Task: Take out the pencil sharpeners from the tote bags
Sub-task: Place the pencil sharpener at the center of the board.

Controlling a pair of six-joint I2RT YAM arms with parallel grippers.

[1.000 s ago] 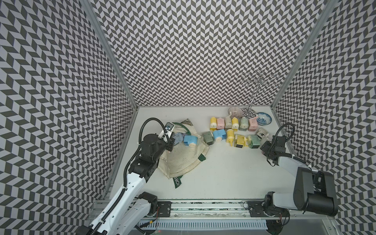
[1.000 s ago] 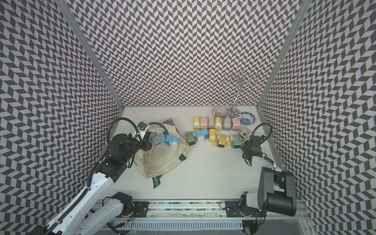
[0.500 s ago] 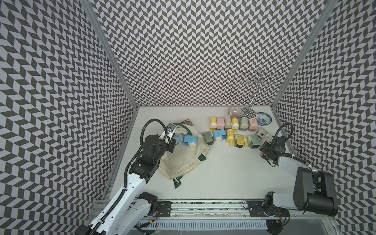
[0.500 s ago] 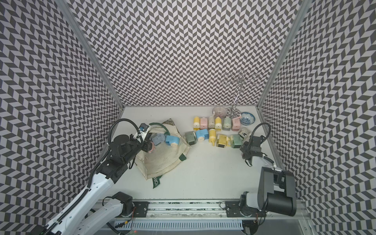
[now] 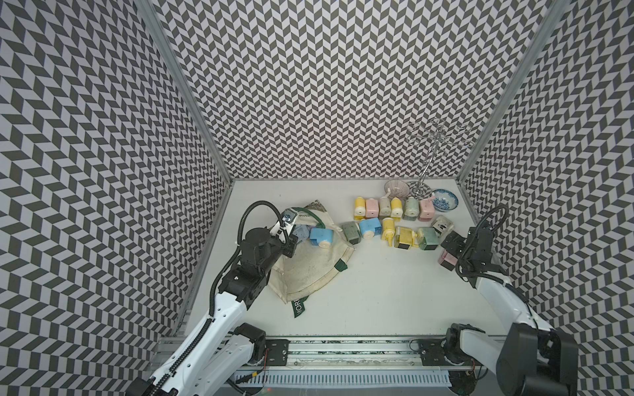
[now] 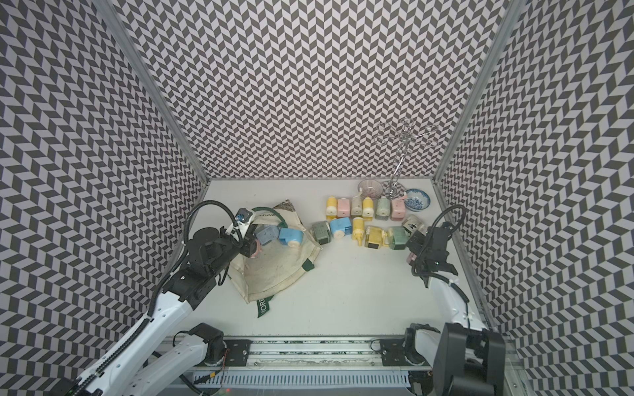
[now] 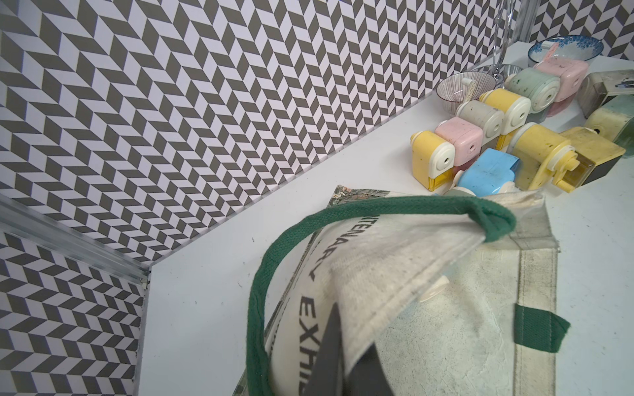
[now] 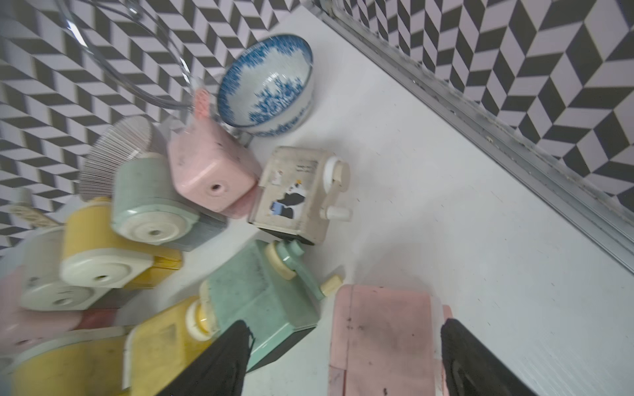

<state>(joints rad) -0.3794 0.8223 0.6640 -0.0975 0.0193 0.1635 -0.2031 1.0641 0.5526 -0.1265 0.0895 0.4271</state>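
Note:
The cream tote bag (image 5: 308, 271) with green straps lies at the left of the table. My left gripper (image 5: 290, 245) is shut on its cream canvas rim, and the rim stands raised in the left wrist view (image 7: 394, 267). A blue sharpener (image 5: 320, 236) and a grey-blue one (image 5: 303, 231) sit at the bag's mouth. At the right, my right gripper (image 8: 344, 329) is open over a pink sharpener (image 8: 384, 339) lying on the table, with a gap beside one finger. Several pastel pencil sharpeners (image 5: 394, 219) stand in rows between the two arms.
A blue-patterned bowl (image 5: 444, 200), a striped bowl (image 5: 396, 188) and a wire metal stand (image 5: 423, 171) sit at the back right corner. The right wall rail (image 8: 480, 113) runs close beside the right gripper. A loose green strap end (image 5: 300, 307) lies toward the front.
The right jaws have spread wider around the pink sharpener. The left arm keeps its hold on the bag's rim in nearly the same place.

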